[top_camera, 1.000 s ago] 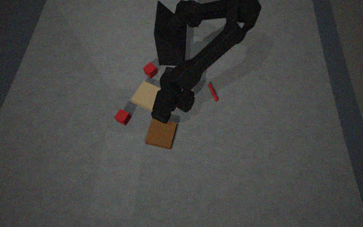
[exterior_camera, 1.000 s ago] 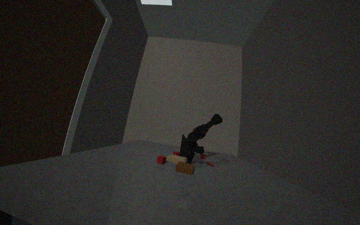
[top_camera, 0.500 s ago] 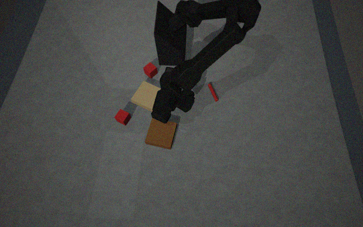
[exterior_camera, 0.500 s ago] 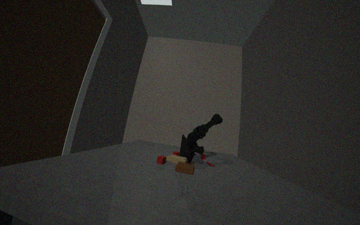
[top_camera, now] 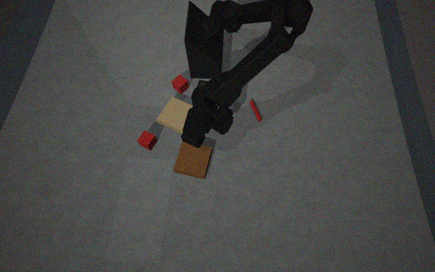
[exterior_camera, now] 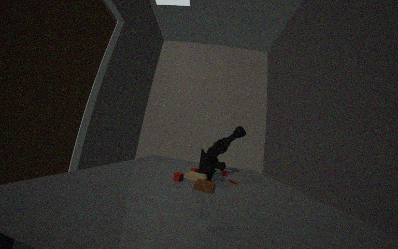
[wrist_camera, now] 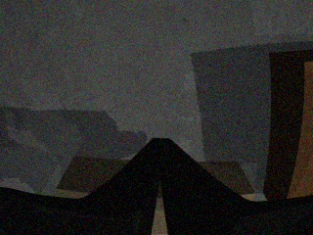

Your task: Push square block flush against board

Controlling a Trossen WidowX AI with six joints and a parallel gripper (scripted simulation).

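Gripper (top_camera: 192,142) clenched on nothing, low at frame centre in the top view, tip right at the upper left corner of the square block (top_camera: 193,160); actual contact lost in black-on-shadow.

Largest to smallest:

Bench (top_camera: 305,192): grey, filling nearly the whole top view, sides cut off by dark strips at both edges.

Arm (top_camera: 253,60): black, running from the top edge down-left to centre, top cut off by the frame; merges with a dark upright slab (top_camera: 201,47) at upper centre. In the exterior view only a silhouette (exterior_camera: 218,151), joints not separable.

Board (top_camera: 174,113): pale tan, just left of centre, right end hidden under the wrist, so full length not readable.

Square block: darker brown, below centre, lying flat, set below and right of the board. Near corners look close, but the gap or touch sits under the gripper; cannot tell.

Red cube (top_camera: 146,140) left of the block, a second red cube (top_camera: 180,84) above the board, thin red stick (top_camera: 255,110) right of the arm.

Wrist view: very dim, closed fingers as a dark peak, a tan sliver between them, a brown face (wrist_camera: 301,131) cut off at the right edge.
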